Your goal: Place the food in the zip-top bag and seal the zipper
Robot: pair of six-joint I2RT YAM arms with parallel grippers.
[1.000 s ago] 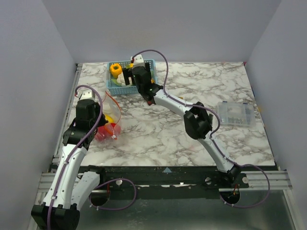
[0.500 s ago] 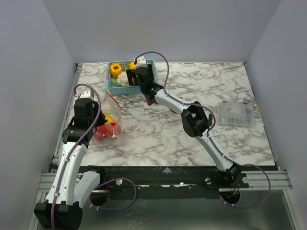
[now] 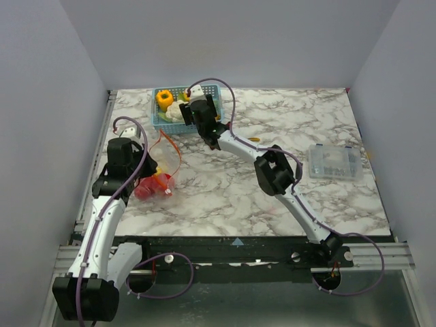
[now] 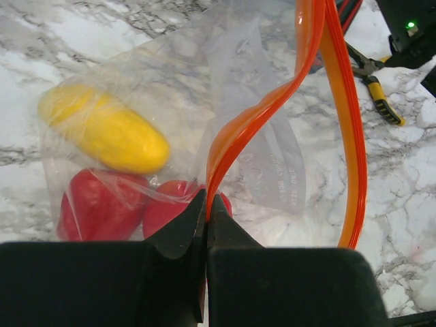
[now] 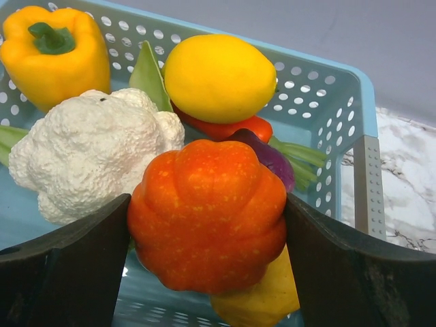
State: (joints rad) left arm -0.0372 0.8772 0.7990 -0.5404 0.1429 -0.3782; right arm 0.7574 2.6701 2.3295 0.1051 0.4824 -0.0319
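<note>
Marble-patterned table (image 3: 225, 184), grey walls (image 3: 41, 102): left gripper (image 4: 206, 212) pinches the zipper (image 4: 235, 133) of the clear bag (image 4: 170, 61); right gripper (image 5: 208, 228) clasps an orange pumpkin (image 5: 204, 204) in the far blue basket (image 5: 327, 88).

The white and black left arm (image 3: 102, 211) rises from its base at the near left corner and bends forward. Its black wrist (image 3: 125, 158) tips downward. The left gripper (image 4: 206, 204) has its two black fingers (image 4: 170, 238) pressed tight together, and they pinch a thin red-orange strip (image 4: 228, 139) between them.

The white and black right arm (image 3: 300, 204) reaches a long way, from the near right corner across to the far left. It has a black elbow (image 3: 274, 172) in the middle. The right gripper (image 5: 208, 225) has its dark fingers (image 5: 65, 272) spread wide apart. One finger touches each side of a round orange toy pumpkin (image 5: 204, 197).
</note>
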